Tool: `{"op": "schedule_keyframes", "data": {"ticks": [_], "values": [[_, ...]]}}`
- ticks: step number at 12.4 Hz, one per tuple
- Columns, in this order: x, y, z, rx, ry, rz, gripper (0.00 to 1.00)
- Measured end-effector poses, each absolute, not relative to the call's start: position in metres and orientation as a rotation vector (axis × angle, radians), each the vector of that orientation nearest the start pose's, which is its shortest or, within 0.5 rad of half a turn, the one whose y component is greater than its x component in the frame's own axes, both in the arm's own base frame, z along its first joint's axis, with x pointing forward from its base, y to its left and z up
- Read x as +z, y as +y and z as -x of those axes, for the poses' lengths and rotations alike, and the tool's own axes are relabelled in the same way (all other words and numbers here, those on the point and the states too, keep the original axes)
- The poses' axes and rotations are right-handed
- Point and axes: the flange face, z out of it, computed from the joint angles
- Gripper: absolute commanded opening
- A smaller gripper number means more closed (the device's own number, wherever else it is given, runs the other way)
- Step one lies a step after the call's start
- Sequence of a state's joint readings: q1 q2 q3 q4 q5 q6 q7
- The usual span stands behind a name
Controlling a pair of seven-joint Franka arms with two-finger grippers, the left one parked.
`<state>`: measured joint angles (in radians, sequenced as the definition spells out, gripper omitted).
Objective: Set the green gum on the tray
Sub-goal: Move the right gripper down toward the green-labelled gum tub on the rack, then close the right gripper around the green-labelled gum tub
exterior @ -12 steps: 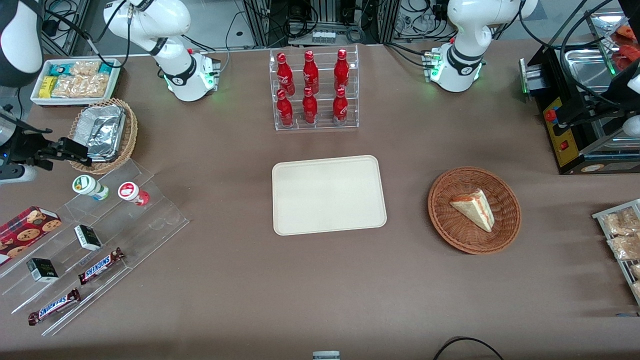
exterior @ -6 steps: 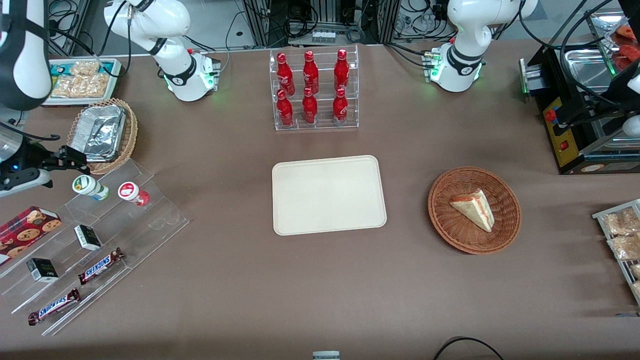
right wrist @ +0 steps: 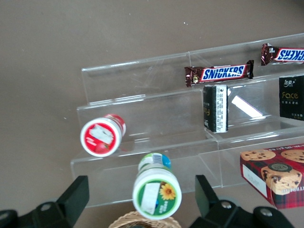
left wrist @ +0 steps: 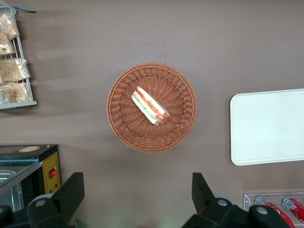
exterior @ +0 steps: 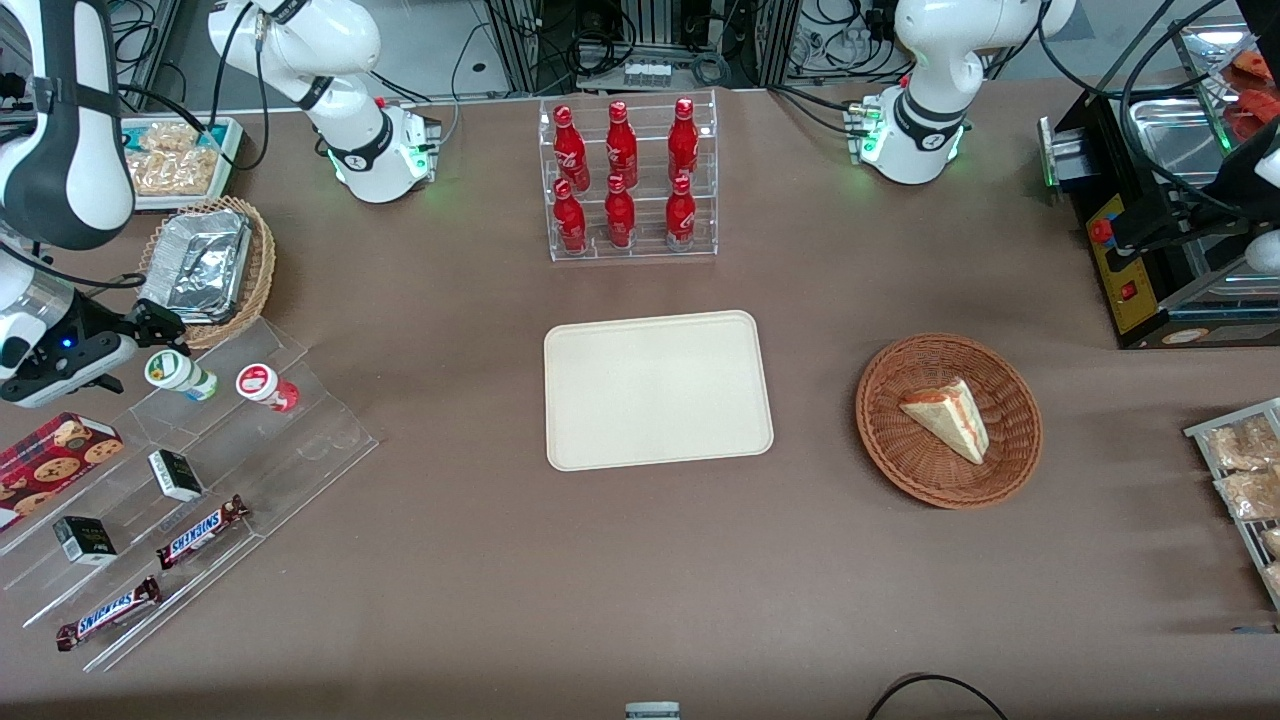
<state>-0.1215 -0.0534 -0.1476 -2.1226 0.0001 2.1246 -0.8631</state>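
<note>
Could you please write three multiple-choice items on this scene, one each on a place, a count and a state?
1. Where is the green gum?
A. on the clear stepped rack, beside the red-lidded bottle
B. on the tray
C. in the basket with the sandwich

2. How many red bottles stand in the clear case?
A. four
B. six
C. eight

3. What state is the gripper in?
A. shut on the gum
B. open, with a finger to each side of the gum's lid
C. open over the tray

Answers: 1 A, the front view shows both bottles on the rack's top two steps; 2 B, two rows of three; 3 B, the right wrist view shows the gap.
</note>
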Motion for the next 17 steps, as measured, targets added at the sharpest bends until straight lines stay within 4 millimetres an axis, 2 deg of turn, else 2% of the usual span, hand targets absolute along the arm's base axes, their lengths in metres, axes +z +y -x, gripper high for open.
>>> {"op": "schedule_keyframes", "data": {"ticks": [2, 9, 17], "values": [[0.426, -0.152, -0.511, -0.092, -1.004, 3.008, 0.99], [0.392, -0.166, -0.493, -0.104, -1.038, 3.005, 0.99], [0.383, -0.169, -0.486, -0.085, -1.029, 2.999, 0.99]]}}
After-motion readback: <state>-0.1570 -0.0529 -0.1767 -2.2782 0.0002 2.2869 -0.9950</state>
